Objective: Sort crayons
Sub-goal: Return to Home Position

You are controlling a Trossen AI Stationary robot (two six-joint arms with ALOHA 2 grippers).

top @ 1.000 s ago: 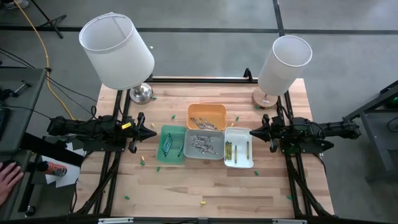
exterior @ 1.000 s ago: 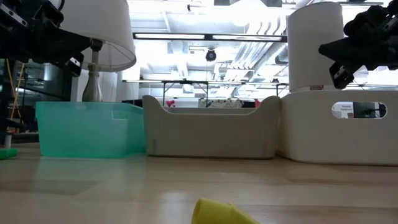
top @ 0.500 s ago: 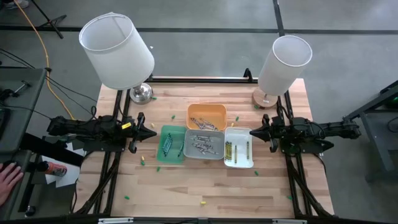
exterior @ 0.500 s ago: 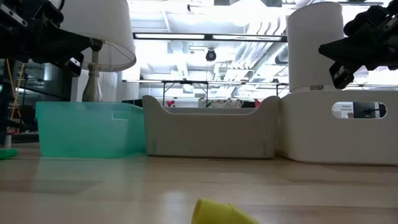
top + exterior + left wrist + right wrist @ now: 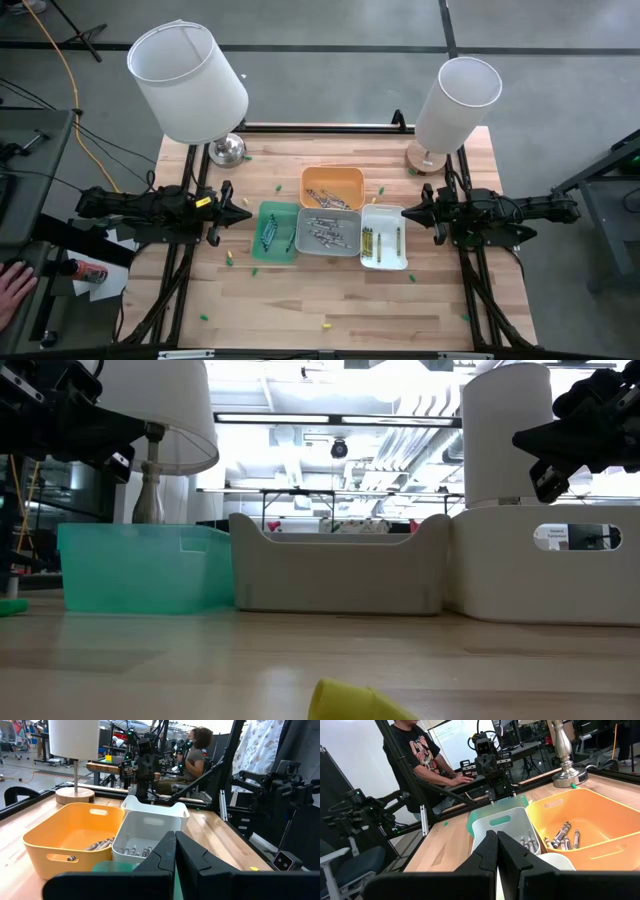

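Note:
Four trays stand mid-table: orange [image 5: 333, 186], green [image 5: 274, 231], grey [image 5: 328, 231], white [image 5: 384, 236]. Green crayons [image 5: 268, 233] lie in the green tray, grey ones [image 5: 325, 232] in the grey tray, yellow ones [image 5: 368, 241] in the white tray, several grey ones [image 5: 563, 834] in the orange tray. Loose crayons lie on the table, such as a yellow one [image 5: 325, 324] near the front and a green one [image 5: 204, 317]. My left gripper [image 5: 246, 214] hovers shut, left of the green tray. My right gripper [image 5: 404, 213] hovers shut, right of the white tray.
Two white-shaded lamps stand at the back, left [image 5: 226, 148] and right [image 5: 428, 157]. More loose crayons lie behind the trays [image 5: 279, 187] and right of them [image 5: 411, 278]. A person sits beyond the table in the wrist views [image 5: 417, 755]. A hand [image 5: 12, 285] shows off the table's left.

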